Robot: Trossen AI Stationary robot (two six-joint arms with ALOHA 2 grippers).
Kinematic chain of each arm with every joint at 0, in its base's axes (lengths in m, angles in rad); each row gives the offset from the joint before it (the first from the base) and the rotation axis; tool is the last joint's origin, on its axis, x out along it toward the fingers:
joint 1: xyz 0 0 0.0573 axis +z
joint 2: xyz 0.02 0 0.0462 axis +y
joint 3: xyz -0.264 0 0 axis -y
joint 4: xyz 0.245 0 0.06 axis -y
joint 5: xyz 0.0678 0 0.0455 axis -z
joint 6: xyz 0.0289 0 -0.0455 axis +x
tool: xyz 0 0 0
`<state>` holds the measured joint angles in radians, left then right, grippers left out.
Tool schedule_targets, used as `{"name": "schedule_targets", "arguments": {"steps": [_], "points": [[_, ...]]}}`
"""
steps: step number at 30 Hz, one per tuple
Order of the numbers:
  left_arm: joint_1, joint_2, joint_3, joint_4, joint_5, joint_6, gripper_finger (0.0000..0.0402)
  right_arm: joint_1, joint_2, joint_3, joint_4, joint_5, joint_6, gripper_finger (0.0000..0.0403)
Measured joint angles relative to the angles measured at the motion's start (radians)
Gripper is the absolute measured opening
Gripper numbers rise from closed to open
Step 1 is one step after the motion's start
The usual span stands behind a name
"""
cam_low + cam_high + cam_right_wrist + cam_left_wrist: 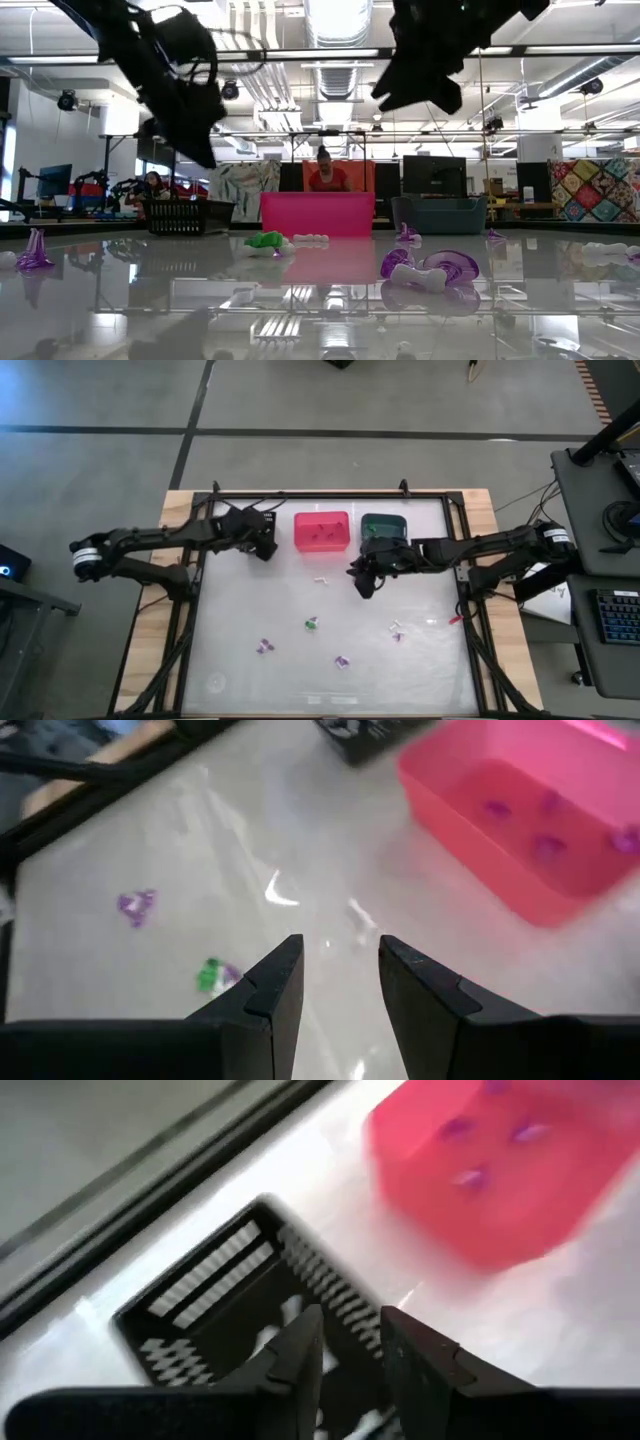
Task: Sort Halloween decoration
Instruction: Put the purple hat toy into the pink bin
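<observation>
Sorting is partly done. The pink bin (321, 530) at the far side holds several purple trinkets (547, 846); the black bin (240, 1295) to its left shows white pieces inside. About six trinkets remain loose on the table (230, 660), among them a green one (312, 624). Left gripper (348, 1350) hovers above the black bin, fingers slightly parted, holding nothing. Right gripper (336, 975) hangs beside the teal bin (381, 525), open and empty

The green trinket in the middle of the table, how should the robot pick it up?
Probably from straight above. The green trinket lies low on the table, right against a white and a purple piece, so they partly block its sides. The right end effector hangs open near it and could pinch across its narrow middle. Its exact shape is too small to tell.
</observation>
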<state>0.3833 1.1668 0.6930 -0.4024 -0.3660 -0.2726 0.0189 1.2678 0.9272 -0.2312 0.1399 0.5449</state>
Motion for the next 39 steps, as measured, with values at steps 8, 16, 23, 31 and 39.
{"name": "schedule_targets", "arguments": {"steps": [8,16,23,31,39], "points": [[-0.193,-0.082,0.0,0.157,0.002,0.001,0.0087,-0.04,0.013,0.0,-0.128,0.001,0.095,0.0123],[-0.291,-0.099,0.0,0.209,0.001,-0.002,0.0087,-0.046,0.203,0.102,-0.313,-0.008,0.09,0.0123],[-0.295,-0.096,0.0,0.208,-0.002,-0.002,0.0087,-0.044,0.384,0.265,-0.484,0.018,0.033,0.0117],[-0.295,-0.095,0.0,0.196,-0.002,0.001,0.0087,-0.043,0.492,0.355,-0.578,0.016,0.019,0.0087],[-0.295,-0.088,0.0,0.181,-0.007,0.001,0.0087,-0.043,0.52,0.363,-0.578,0.009,0.031,0.0075]]}}
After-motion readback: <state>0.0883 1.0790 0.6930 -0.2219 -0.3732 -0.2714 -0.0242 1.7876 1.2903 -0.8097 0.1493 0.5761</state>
